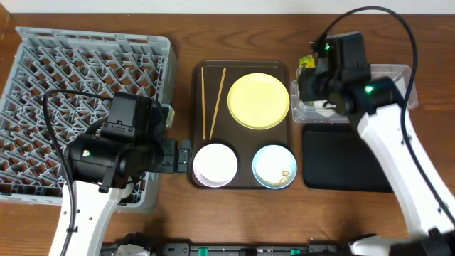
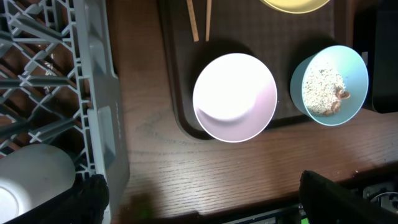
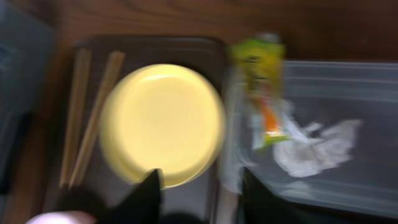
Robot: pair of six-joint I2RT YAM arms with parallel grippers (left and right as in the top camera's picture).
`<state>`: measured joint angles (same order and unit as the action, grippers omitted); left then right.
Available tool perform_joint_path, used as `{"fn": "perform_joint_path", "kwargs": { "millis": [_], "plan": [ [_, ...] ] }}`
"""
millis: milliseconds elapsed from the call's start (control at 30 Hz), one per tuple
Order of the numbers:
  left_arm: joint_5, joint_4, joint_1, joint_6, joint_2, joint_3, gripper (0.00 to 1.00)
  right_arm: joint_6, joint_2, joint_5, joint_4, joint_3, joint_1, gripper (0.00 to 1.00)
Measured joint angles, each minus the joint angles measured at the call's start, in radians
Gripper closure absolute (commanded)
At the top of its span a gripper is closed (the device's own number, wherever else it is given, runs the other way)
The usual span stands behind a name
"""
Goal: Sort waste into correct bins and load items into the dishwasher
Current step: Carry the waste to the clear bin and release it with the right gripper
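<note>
The green-yellow-orange wrapper (image 3: pixel 264 93) sits at the left rim of the clear tub (image 3: pixel 348 81), apart from my fingers; it also shows in the overhead view (image 1: pixel 307 62). The white tissue (image 3: pixel 320 149) lies inside the tub. My right gripper (image 3: pixel 199 193) is open and empty above the gap between the yellow plate (image 1: pixel 259 100) and the tub (image 1: pixel 398 77). My left gripper (image 2: pixel 199 199) is open and empty over bare table, in front of the white bowl (image 2: pixel 235 96). The light blue bowl (image 2: pixel 329 84) holds beige crumbs (image 2: pixel 320 87). The chopsticks (image 1: pixel 213 99) lie left of the plate.
Plate, bowls and chopsticks all rest on the dark brown serving tray (image 1: pixel 242 67). The grey dish rack (image 1: pixel 71 78) fills the left side, its wall close to my left gripper (image 1: pixel 183 156). The black tray (image 1: pixel 348 160) lies in front of the tub. The right wrist view is blurred.
</note>
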<state>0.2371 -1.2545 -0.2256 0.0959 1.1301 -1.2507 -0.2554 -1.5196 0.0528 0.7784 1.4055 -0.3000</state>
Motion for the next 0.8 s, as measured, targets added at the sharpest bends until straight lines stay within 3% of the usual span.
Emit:
{"fn": "perform_joint_path", "kwargs": {
  "millis": [33, 67, 300, 333, 400, 467, 533, 600, 667, 700, 800],
  "plan": [
    [0.000, 0.000, 0.000, 0.000, 0.000, 0.000, 0.02, 0.002, 0.015, -0.003, 0.003, 0.001, -0.019, 0.80],
    [0.000, 0.000, 0.000, 0.000, 0.000, 0.000, 0.02, -0.001, 0.026, -0.013, 0.010, 0.003, -0.043, 0.97],
    [0.000, 0.000, 0.000, 0.000, 0.000, 0.000, 0.02, 0.000, -0.098, -0.172, -0.107, 0.003, -0.057, 0.99],
    [0.000, 0.000, 0.000, 0.000, 0.000, 0.000, 0.02, 0.000, -0.129, -0.185, -0.138, 0.003, -0.047, 0.96],
    [0.000, 0.000, 0.000, 0.000, 0.000, 0.000, 0.02, 0.002, -0.192, -0.200, -0.171, 0.003, -0.021, 0.66],
    [0.000, 0.000, 0.000, 0.000, 0.000, 0.000, 0.02, 0.000, -0.251, -0.203, -0.174, 0.003, 0.009, 0.46],
    [0.000, 0.000, 0.000, 0.000, 0.000, 0.000, 0.02, 0.000, -0.297, -0.203, -0.171, 0.002, 0.037, 0.43],
    [0.000, 0.000, 0.000, 0.000, 0.000, 0.000, 0.02, 0.002, -0.327, -0.198, -0.173, 0.002, 0.058, 0.53],
    [0.000, 0.001, 0.000, 0.000, 0.000, 0.000, 0.02, 0.005, -0.339, -0.198, -0.171, 0.002, 0.063, 0.71],
    [0.000, 0.000, 0.000, 0.000, 0.000, 0.000, 0.02, 0.001, -0.341, -0.196, -0.171, 0.001, 0.063, 0.75],
    [0.000, 0.001, 0.000, 0.000, 0.000, 0.000, 0.02, 0.000, -0.342, -0.189, -0.172, 0.001, 0.062, 0.70]
  ]
}}
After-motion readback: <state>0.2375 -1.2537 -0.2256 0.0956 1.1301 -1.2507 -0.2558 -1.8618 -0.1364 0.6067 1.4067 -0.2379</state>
